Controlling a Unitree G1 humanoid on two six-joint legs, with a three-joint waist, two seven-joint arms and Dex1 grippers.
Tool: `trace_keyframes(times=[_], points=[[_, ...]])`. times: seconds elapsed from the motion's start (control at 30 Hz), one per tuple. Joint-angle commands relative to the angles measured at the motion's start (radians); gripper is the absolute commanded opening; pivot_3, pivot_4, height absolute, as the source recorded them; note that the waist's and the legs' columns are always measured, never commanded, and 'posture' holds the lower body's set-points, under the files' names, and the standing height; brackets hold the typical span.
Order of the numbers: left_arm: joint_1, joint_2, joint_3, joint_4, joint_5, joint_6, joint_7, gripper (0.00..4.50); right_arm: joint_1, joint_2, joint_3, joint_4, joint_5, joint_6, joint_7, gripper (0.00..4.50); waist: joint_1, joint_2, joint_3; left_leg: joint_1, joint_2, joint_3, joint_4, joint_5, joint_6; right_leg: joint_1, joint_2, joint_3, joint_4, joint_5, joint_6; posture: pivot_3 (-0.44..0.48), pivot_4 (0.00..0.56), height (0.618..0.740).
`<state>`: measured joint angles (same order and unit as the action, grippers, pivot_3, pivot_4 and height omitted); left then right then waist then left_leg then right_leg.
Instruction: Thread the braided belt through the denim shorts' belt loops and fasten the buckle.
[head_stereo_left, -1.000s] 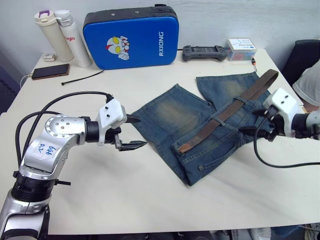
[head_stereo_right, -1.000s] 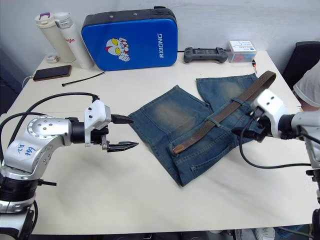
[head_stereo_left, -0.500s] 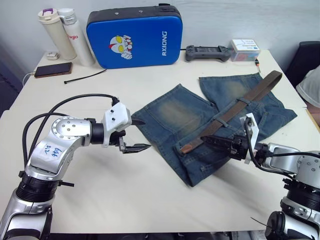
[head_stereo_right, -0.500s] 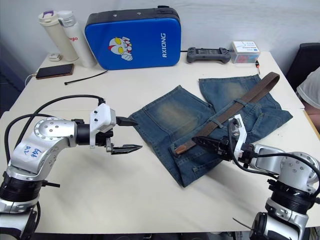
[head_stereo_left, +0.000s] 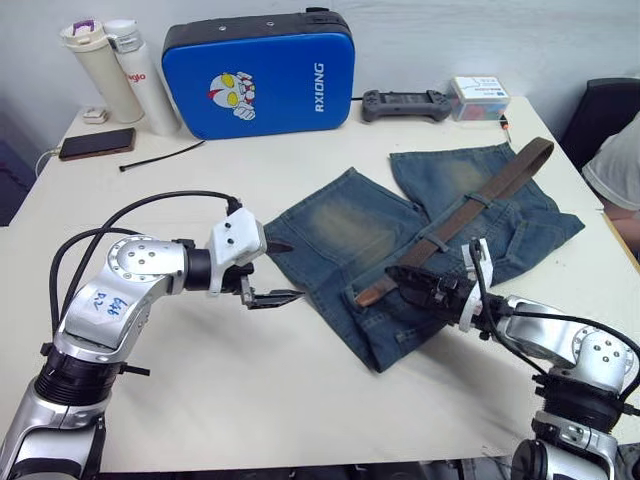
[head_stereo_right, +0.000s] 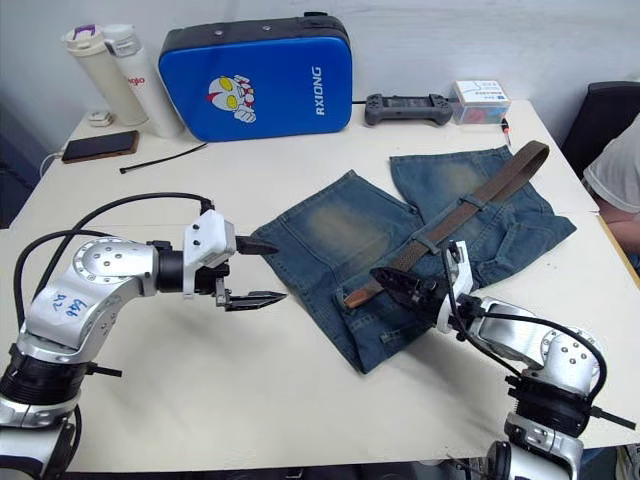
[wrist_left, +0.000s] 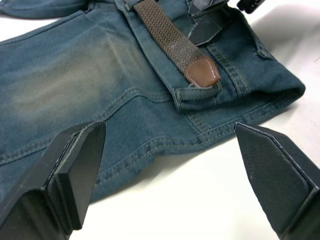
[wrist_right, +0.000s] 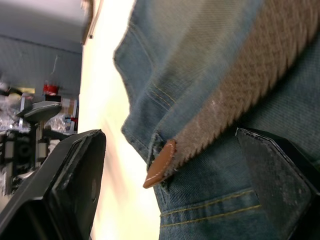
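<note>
The threading looks to be under way — the braided belt lies diagonally across the denim shorts, passing under at least two belt loops, and its tan leather tip rests at the near-left end of the waistband, just at a fold of denim. The far-right end runs off past the shorts' edge; the buckle cannot be made out there.

The right gripper reaches in from the right with its fingers spread, hovering just beside the tip, the strap between its fingers in its wrist view. The left gripper hangs with fingers wide apart over the table at the left edge of the shorts, holding nothing.

The next move likely calls for pinching the tip and drawing the strap on toward the next loop — while the left steadies the denim, since the soft cloth may bunch and drag.
</note>
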<state>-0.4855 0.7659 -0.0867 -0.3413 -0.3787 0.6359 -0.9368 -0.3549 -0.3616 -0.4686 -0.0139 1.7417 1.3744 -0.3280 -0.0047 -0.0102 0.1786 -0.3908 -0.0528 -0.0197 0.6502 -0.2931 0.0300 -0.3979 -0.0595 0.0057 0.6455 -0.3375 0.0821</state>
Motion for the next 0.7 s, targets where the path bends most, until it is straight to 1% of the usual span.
trace_keyframes(times=[0.03, 0.13, 0.23, 0.27, 0.3, 0.33, 0.37, 0.43, 0.5, 0.53, 0.6, 0.7], points=[[0.007, 0.014, 0.008, -0.043, 0.009, -0.002, 0.009, 4.5, -0.008, -0.027, 0.06, 0.004, 0.095, -0.113, -0.073, 4.42, 0.0, 0.0, 0.0, 0.0, 0.0, 0.0, 0.0, 0.0, 0.0, 0.0, 0.0, 0.0, 0.0, 0.0, 0.0, 0.0, 0.15, 0.74], [0.01, 0.014, 0.006, -0.048, 0.01, 0.0, 0.013, 4.5, -0.004, -0.03, 0.088, 0.016, 0.119, -0.172, -0.096, 4.42, 0.0, 0.0, 0.0, 0.0, 0.0, 0.0, 0.0, 0.0, 0.0, 0.0, 0.0, 0.0, 0.0, 0.0, 0.0, 0.0, 0.15, 0.74], [0.007, 0.013, 0.009, -0.047, 0.011, 0.006, 0.016, 4.5, 0.002, -0.022, 0.109, 0.014, 0.133, -0.221, -0.107, 3.64, 0.0, 0.0, 0.0, 0.0, 0.0, 0.0, 0.0, 0.0, 0.0, 0.0, 0.0, 0.0, 0.0, 0.0, 0.0, 0.0, 0.15, 0.74], [0.008, 0.015, 0.009, -0.047, 0.011, 0.01, 0.015, 4.5, 0.004, -0.016, 0.118, 0.006, 0.144, -0.24, -0.111, 3.23, 0.0, 0.0, 0.0, 0.0, 0.0, 0.0, 0.0, 0.0, 0.0, 0.0, 0.0, 0.0, 0.0, 0.0, 0.0, 0.0, 0.15, 0.74], [0.009, 0.016, 0.008, -0.048, 0.012, 0.011, 0.015, 4.5, 0.007, -0.011, 0.13, -0.003, 0.152, -0.258, -0.114, 2.72, 0.0, 0.0, 0.0, 0.0, 0.0, 0.0, 0.0, 0.0, 0.0, 0.0, 0.0, 0.0, 0.0, 0.0, 0.0, 0.0, 0.15, 0.74], [0.01, 0.016, 0.008, -0.049, 0.012, 0.012, 0.015, 4.5, 0.01, -0.011, 0.143, -0.012, 0.158, -0.272, -0.114, 2.47, 0.0, 0.0, 0.0, 0.0, 0.0, 0.0, 0.0, 0.0, 0.0, 0.0, 0.0, 0.0, 0.0, 0.0, 0.0, 0.0, 0.15, 0.74], [0.01, 0.015, 0.008, -0.049, 0.012, 0.013, 0.016, 4.5, 0.013, -0.014, 0.155, -0.02, 0.161, -0.283, -0.112, 1.83, 0.0, 0.0, 0.0, 0.0, 0.0, 0.0, 0.0, 0.0, 0.0, 0.0, 0.0, 0.0, 0.0, 0.0, 0.0, 0.0, 0.15, 0.74], [0.01, 0.017, 0.007, -0.047, 0.016, 0.012, 0.015, 4.5, 0.012, -0.005, 0.168, -0.039, 0.166, -0.315, -0.092, 1.07, 0.0, 0.0, 0.0, 0.0, 0.0, 0.0, 0.0, 0.0, 0.0, 0.0, 0.0, 0.0, 0.0, 0.0, 0.0, 0.0, 0.15, 0.74], [0.008, 0.024, -0.01, -0.041, 0.034, 0.01, 0.013, 4.5, -0.001, 0.009, 0.152, -0.058, 0.12, -0.368, -0.031, 0.12, 0.0, 0.0, 0.0, 0.0, 0.0, 0.0, 0.0, 0.0, 0.0, 0.0, 0.0, 0.0, 0.0, 0.0, 0.0, 0.0, 0.15, 0.74], [0.005, 0.02, -0.016, -0.04, 0.037, 0.012, 0.015, 4.5, 0.0, -0.002, 0.156, -0.075, 0.058, -0.38, 0.024, 0.03, 0.0, 0.0, 0.0, 0.0, 0.0, 0.0, 0.0, 0.0, 0.0, 0.0, 0.0, 0.0, 0.0, 0.0, 0.0, 0.0, 0.15, 0.74], [-0.002, 0.01, -0.023, -0.043, 0.034, 0.019, 0.019, 4.5, 0.015, -0.035, 0.186, -0.118, -0.072, -0.389, 0.131, 0.03, 0.0, 0.0, 0.0, 0.0, 0.0, 0.0, 0.0, 0.0, 0.001, 0.0, 0.0, 0.0, 0.0, 0.0, 0.0, 0.0, 0.15, 0.74], [-0.017, 0.004, -0.034, -0.039, 0.035, 0.02, 0.018, 4.5, 0.046, -0.019, 0.213, -0.167, -0.171, -0.43, 0.223, 0.03, 0.002, 0.0, 0.0, 0.0, 0.0, 0.0, 0.0, -0.001, 0.001, 0.0, 0.0, 0.0, -0.001, 0.0, 0.0, 0.0, 0.15, 0.74]])
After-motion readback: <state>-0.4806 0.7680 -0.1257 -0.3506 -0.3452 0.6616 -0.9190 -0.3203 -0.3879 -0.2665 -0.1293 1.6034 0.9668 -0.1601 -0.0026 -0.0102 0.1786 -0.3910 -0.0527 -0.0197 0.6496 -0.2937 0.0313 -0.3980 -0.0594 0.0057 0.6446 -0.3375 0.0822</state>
